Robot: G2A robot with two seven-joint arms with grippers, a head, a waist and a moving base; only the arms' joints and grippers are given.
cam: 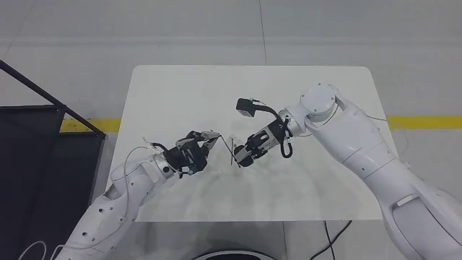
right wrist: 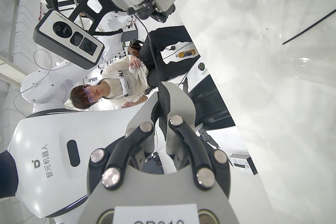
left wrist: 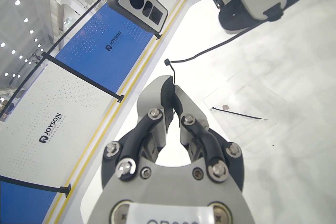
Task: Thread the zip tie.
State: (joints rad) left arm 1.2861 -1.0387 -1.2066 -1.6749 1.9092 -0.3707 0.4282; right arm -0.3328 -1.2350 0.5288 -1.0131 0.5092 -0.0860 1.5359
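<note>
Left side: we see the left gripper (left wrist: 172,83) clamped tight, its fingers pressed together on a short run of the zip tie (left wrist: 194,56) just beside the head (left wrist: 167,62).
Right side: the right gripper (right wrist: 161,88) is likewise pinched closed on the strap farther along. The strap runs bare through the air between the two grippers.
Tie position: both grippers hold it off the table (cam: 188,94). It hangs over the middle, somewhat nearer the left edge than the right and a little toward the near edge.
Step in hand: we judge this to be the lining-up or feeding stage. The strap bends sharply at the head, and we cannot tell whether the tail has entered the slot.
Next move: in our judgement it calls for small, matched wrist turns. One gripper should steady the head while the other guides or draws the strap through. The grippers sit close, so a regrasp may be needed to free more strap.
Spare: a second zip tie (left wrist: 237,114) lies flat on the table near the grippers, touching neither.
Edges and room: we see bare table toward the far and right edges, which leaves space to swing outward. The near and left edges lie closer. The tight spot is the gap between the two grippers themselves.
</note>
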